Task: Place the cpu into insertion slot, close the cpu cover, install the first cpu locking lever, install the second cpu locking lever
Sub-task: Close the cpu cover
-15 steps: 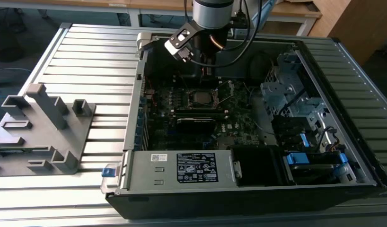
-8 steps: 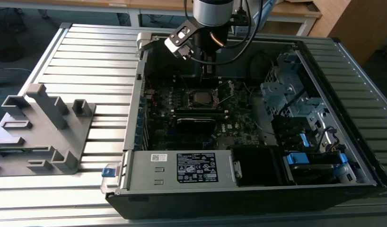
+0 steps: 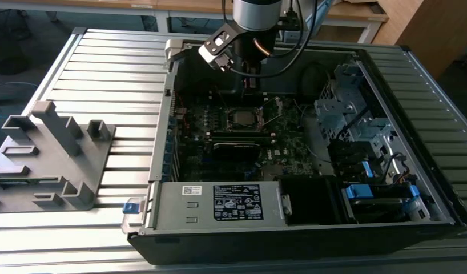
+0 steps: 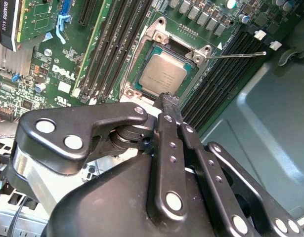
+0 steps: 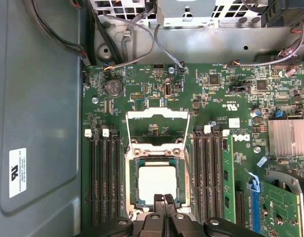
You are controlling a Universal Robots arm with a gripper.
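gripper: body cut off by the picture's edge, first wrist view
cpu: one edge strip hidden under the fingertips, first wrist view; too small to judge seating in the exterior view
insertion slot: rim on that same side hidden behind the gripper
motherboard: large part hidden behind the gripper body, second wrist view
arm: cut by the top edge, exterior view
grey fixture: cut at the exterior view's left edge

A printed label marks the power supply, another the case wall; white lettering marks the motherboard.

Both wrist views, seemingly close, share the cpu.
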